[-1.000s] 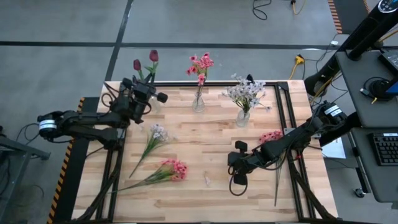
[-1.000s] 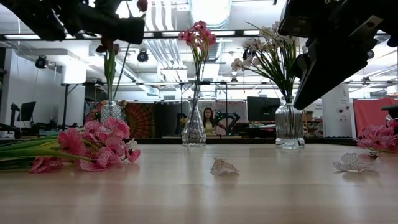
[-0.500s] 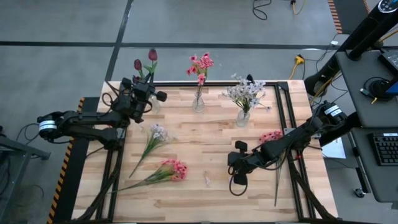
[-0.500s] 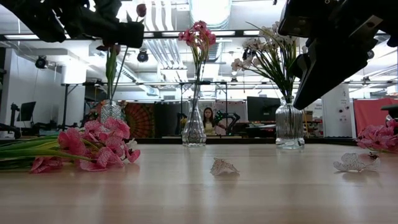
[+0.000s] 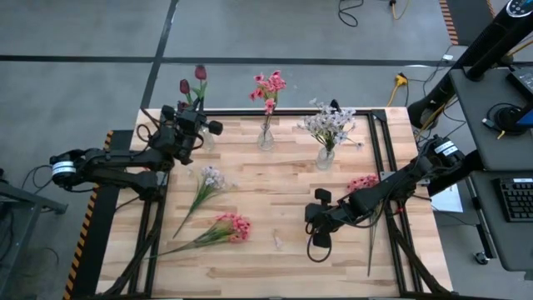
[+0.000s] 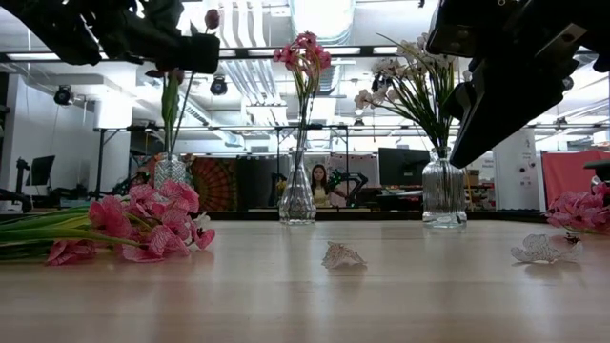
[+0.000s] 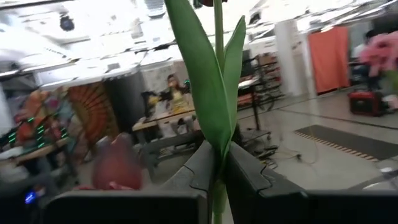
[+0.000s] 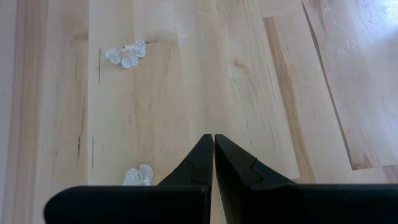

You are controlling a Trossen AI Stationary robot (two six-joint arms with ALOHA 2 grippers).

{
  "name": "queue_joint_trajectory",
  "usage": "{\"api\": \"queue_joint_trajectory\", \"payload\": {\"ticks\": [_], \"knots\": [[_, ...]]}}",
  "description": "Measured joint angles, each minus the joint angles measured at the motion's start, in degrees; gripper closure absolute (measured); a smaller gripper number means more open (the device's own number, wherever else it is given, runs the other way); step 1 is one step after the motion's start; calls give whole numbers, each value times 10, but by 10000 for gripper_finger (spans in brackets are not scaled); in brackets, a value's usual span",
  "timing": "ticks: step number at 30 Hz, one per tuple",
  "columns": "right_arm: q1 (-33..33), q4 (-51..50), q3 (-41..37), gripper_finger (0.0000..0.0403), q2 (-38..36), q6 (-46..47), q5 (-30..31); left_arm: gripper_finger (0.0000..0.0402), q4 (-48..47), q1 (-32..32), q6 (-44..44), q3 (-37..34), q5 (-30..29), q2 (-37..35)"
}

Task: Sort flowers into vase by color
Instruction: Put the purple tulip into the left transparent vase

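Where overhead blurs it, left hand pinched on tulip stem.

Left tool clamped raised; right tool closed, low.

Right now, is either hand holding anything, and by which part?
The left hand grips a dark red tulip by its green stem, low down. The right hand is shut on nothing.

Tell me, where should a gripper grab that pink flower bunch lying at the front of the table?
Probably on the thin green stem, not the blooms. The pink flower bunch lies flat with its long stem trailing toward the left arm's side, bare wood around it. Coming straight down from above, fingers closing across the stem, looks safest; the soft blooms would likely crush.
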Motion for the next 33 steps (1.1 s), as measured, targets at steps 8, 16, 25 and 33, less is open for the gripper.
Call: {"api": "queue_joint_trajectory", "payload": {"ticks": [8,16,25,33], "knots": [[0,0,0,394,0,0,0,380,0,0,-4,0,-44,0],[0,0,0,394,0,0,0,363,0,0,-15,0,-44,0],[0,0,0,394,0,0,0,321,0,0,-15,0,-44,0],[0,0,0,394,0,0,0,282,1,-2,-6,0,-44,-1]]}}
